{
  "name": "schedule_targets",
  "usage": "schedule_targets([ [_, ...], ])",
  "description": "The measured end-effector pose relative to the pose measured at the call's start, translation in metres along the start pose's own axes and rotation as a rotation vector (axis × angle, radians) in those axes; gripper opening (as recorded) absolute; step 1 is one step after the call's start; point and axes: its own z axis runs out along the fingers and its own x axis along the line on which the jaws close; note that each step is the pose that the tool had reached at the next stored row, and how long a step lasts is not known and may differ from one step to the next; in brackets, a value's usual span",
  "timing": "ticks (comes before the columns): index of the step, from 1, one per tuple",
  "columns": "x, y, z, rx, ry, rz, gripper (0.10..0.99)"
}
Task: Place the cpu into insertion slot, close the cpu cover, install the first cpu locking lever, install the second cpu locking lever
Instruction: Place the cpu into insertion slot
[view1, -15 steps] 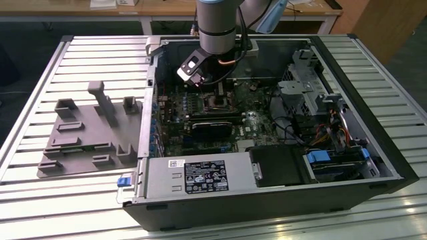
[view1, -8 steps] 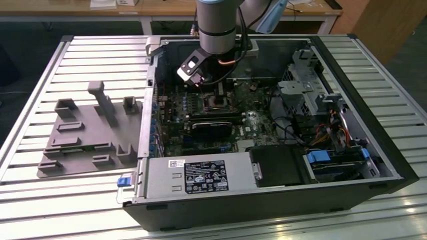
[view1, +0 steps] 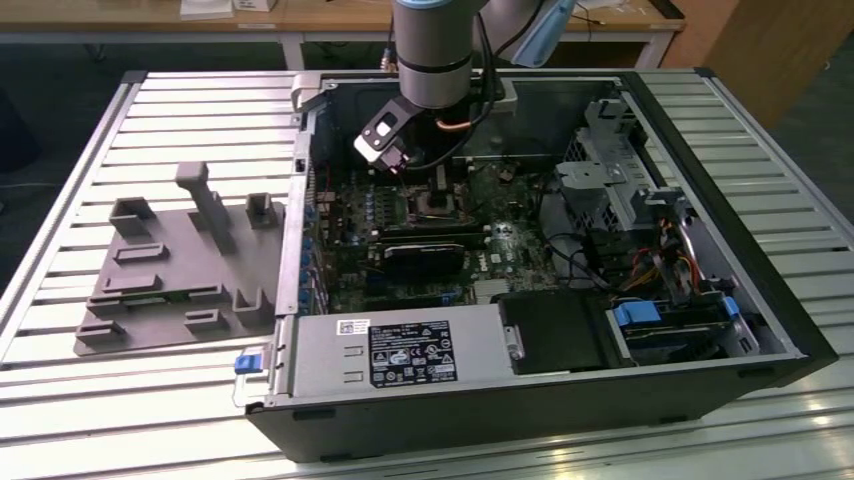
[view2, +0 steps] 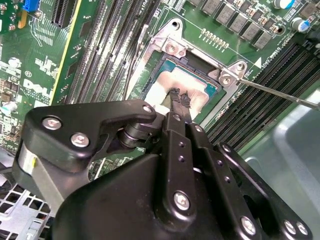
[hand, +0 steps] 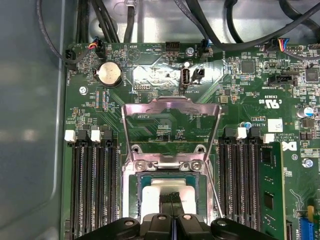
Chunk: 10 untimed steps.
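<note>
Silver cpu (hand: 152, 200) lies in the insertion slot (hand: 134, 200), cpu cover (hand: 171, 105) raised

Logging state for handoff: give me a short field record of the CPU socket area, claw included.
cpu: lying flat in the insertion slot
cpu cover: open, swung up off the slot
locking lever: thin rod jutting free, not latched
claw: shut, tips together at the cpu's top
computer case: lying open on a slatted table
</note>
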Motion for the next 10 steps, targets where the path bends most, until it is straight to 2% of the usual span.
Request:
schedule_targets([
  [10,0.0000,-0.0001,0.0010,0.000,-0.0003,0.000,0.102],
])
